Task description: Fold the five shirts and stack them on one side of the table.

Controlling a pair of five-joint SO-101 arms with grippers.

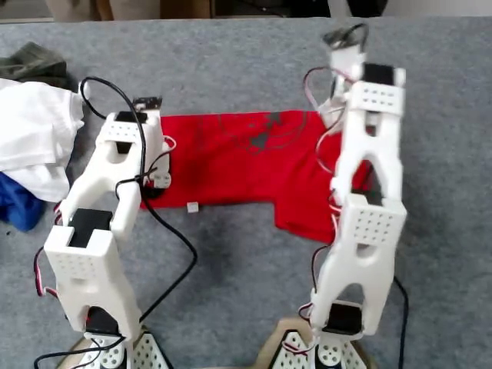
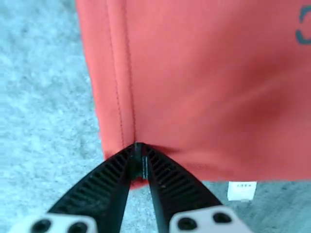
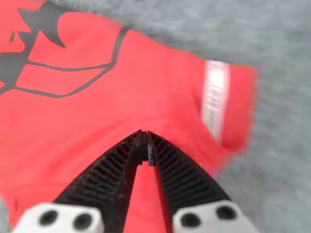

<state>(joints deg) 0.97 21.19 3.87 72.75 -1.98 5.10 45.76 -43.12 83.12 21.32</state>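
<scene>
- High view first: the red shirt [image 1: 238,161] lies folded in half lengthwise in the middle of the frame on the grey table [image 1: 246,61], print side up. The left arm [image 1: 100,215] meets its left edge. The right arm [image 1: 369,192] reaches across its right end, where a sleeve drops lower in the frame.
- Same view, edges and room: a white garment [image 1: 34,142], a blue garment [image 1: 19,206] and a dark green garment [image 1: 34,61] are heaped at the left edge, tight beside the left arm. There's open table above the shirt and to its right, plus a bare band below it. A black cable [image 1: 181,246] loops across that band, and I'd call that a possible snag.
- Left wrist view: the left gripper [image 2: 140,148] has its jaws pressed together on the shirt's corner, right by the stitched hem [image 2: 121,97]. The cloth puckers at the tips. A white tag [image 2: 241,190] pokes out at the lower right.
- Handling call: this is light, limp cloth with no stiffness, so it'll sag and drag on that rough table. Corners and hems are the spots to pinch, and both ends want lifting together.
- Right wrist view: the right gripper [image 3: 144,137] is closed down, tips meeting on red cloth below the dark print [image 3: 43,73]. It looks like a pinch of fabric. A pale strip [image 3: 215,97] runs near the shirt's edge, with grey table beyond it at the upper right.
</scene>
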